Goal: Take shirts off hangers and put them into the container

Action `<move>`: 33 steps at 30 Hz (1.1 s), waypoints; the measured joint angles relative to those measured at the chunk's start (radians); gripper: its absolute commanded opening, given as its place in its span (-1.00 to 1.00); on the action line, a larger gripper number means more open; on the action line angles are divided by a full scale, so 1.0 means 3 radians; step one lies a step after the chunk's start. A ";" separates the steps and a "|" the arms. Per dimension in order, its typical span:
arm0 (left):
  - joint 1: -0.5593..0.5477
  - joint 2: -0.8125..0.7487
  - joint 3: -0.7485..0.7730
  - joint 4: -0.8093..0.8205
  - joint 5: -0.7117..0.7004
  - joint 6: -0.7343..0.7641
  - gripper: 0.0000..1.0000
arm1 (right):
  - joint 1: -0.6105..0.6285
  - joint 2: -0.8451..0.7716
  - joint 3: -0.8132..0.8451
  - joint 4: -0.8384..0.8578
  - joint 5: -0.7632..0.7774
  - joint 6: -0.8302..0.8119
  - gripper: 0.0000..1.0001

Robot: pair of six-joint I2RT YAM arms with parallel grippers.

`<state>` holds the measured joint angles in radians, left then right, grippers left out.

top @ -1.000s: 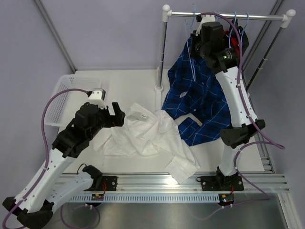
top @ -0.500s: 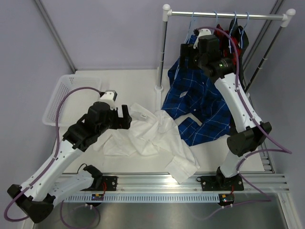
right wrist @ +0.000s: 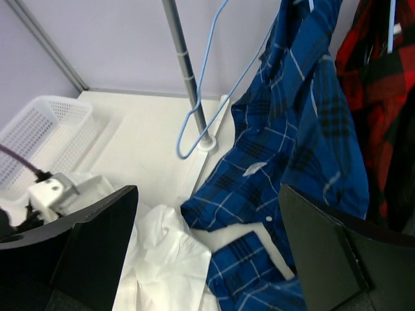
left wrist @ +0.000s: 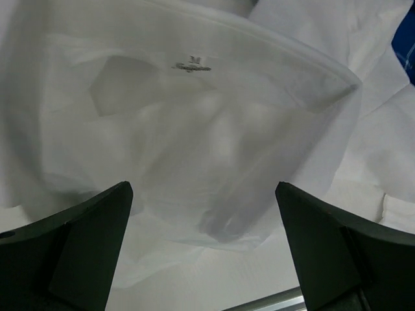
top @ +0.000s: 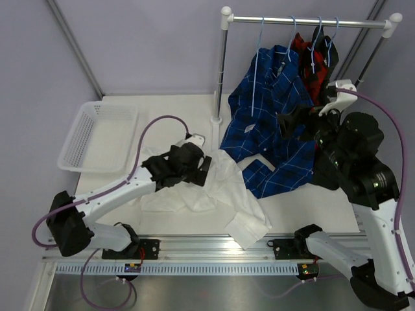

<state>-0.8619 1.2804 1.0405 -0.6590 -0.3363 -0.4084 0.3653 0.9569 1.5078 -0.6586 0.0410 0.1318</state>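
Against lavender walls [top: 149, 45], white table [top: 175, 110] bears white shirt [top: 194, 188].

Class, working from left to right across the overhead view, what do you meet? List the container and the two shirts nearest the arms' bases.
white basket → white shirt → blue plaid shirt

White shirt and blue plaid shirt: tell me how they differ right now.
The white shirt lies crumpled on the table; the blue plaid shirt hangs from the rack, its lower part trailing onto the table. The white shirt is plain; the blue plaid shirt carries thin white lines. Both are cloth shirts, and neither is in the basket.
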 measured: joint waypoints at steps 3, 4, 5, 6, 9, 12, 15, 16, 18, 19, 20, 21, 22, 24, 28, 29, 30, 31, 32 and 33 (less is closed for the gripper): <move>-0.0407 0.0228 0.0039 0.0014 -0.0249 -0.0027 0.98 | 0.0000 -0.0186 -0.0264 -0.0056 0.0000 -0.0005 0.99; -0.0514 0.0258 0.0062 0.0019 -0.0314 -0.0032 0.98 | 0.0000 -0.0197 -0.0338 -0.0080 0.0001 -0.0006 0.99; -0.0643 0.0286 0.0104 0.0023 -0.0409 -0.0037 0.98 | 0.0000 -0.0200 -0.0422 -0.0104 0.0001 -0.0013 0.99; -0.0734 0.0315 0.0149 0.0043 -0.0482 -0.0039 0.98 | 0.0000 -0.0201 -0.0490 -0.0140 0.0001 -0.0015 0.99; -0.0846 0.0417 0.0223 0.0140 -0.0730 -0.0103 0.98 | 0.0000 -0.0198 -0.0701 -0.0184 -0.0003 -0.0015 0.99; -0.0839 0.0512 0.0187 0.0160 -0.1030 -0.0177 0.98 | 0.0000 -0.0216 -0.0816 -0.0243 -0.0028 -0.0014 0.99; -0.0743 0.0590 0.0055 0.0177 -0.1216 -0.0243 0.98 | 0.0000 -0.0247 -0.0839 -0.0239 -0.0034 -0.0014 0.99; -0.0666 0.0608 -0.0013 0.0179 -0.1225 -0.0280 0.98 | 0.0000 -0.0257 -0.0839 -0.0233 -0.0051 -0.0014 0.99; -0.0464 0.0649 -0.0120 0.0178 -0.1221 -0.0345 0.98 | 0.0000 -0.0268 -0.0839 -0.0224 -0.0095 -0.0015 0.99; -0.0366 0.0673 -0.0159 0.0183 -0.1214 -0.0366 0.98 | 0.0000 -0.0270 -0.0841 -0.0217 -0.0118 -0.0015 0.99; -0.0278 0.0698 -0.0188 0.0186 -0.1203 -0.0384 0.98 | 0.0000 -0.0267 -0.0843 -0.0210 -0.0130 -0.0015 0.99; -0.0195 0.0738 -0.0206 0.0198 -0.1175 -0.0388 0.98 | 0.0000 -0.0263 -0.0852 -0.0197 -0.0149 -0.0015 0.99; -0.0130 0.0786 -0.0206 0.0215 -0.1137 -0.0387 0.98 | 0.0000 -0.0261 -0.0868 -0.0177 -0.0173 -0.0017 0.99; -0.0037 0.0921 -0.0206 0.0318 -0.1033 -0.0381 0.98 | 0.0000 -0.0243 -0.0896 -0.0149 -0.0215 -0.0018 0.99; 0.0142 0.1264 -0.0202 0.0549 -0.0662 -0.0327 0.98 | -0.0004 -0.0181 -0.0940 -0.0132 -0.0306 -0.0018 0.99; 0.0198 0.1352 -0.0196 0.0599 -0.0575 -0.0318 0.98 | -0.0004 -0.0169 -0.0951 -0.0128 -0.0324 -0.0018 0.99; 0.0239 0.1399 -0.0175 0.0626 -0.0515 -0.0310 0.98 | -0.0004 -0.0161 -0.0960 -0.0125 -0.0346 -0.0018 0.99; 0.0273 0.1403 -0.0150 0.0651 -0.0456 -0.0295 0.97 | -0.0004 -0.0159 -0.0969 -0.0122 -0.0362 -0.0019 0.99; 0.0299 0.1409 -0.0139 0.0692 -0.0408 -0.0286 0.94 | -0.0004 -0.0158 -0.0973 -0.0122 -0.0378 -0.0023 0.99; 0.0331 0.1427 -0.0136 0.0729 -0.0343 -0.0284 0.73 | -0.0004 -0.0159 -0.0973 -0.0117 -0.0381 -0.0029 0.99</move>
<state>-0.7628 1.7084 0.9997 -0.4404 -0.4393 -0.4934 0.3641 0.9092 1.2160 -0.6937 -0.0734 0.1230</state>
